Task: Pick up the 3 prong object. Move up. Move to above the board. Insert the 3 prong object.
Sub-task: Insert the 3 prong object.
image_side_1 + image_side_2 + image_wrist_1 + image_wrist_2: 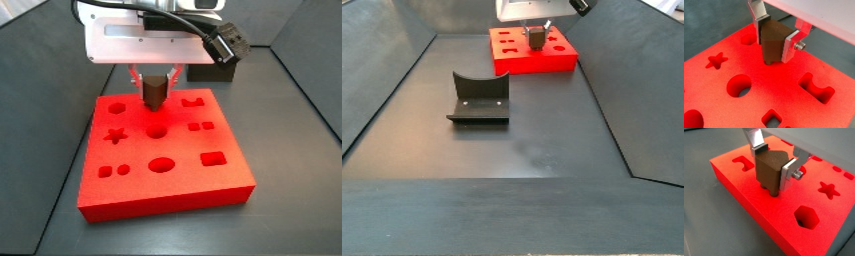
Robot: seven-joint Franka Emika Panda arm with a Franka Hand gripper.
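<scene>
Your gripper (776, 37) is clamped on the 3 prong object (771, 42), silver plates pressed to both its sides, holding it upright over the board (764, 85). In both wrist views its lower tip sits at the red surface, well inside the board's edges, between the star cutout (827, 189) and the U-shaped cutout (745, 162). In a side view, you'll see the fixture (478, 98) standing well apart on the open dark floor (516, 150).
</scene>
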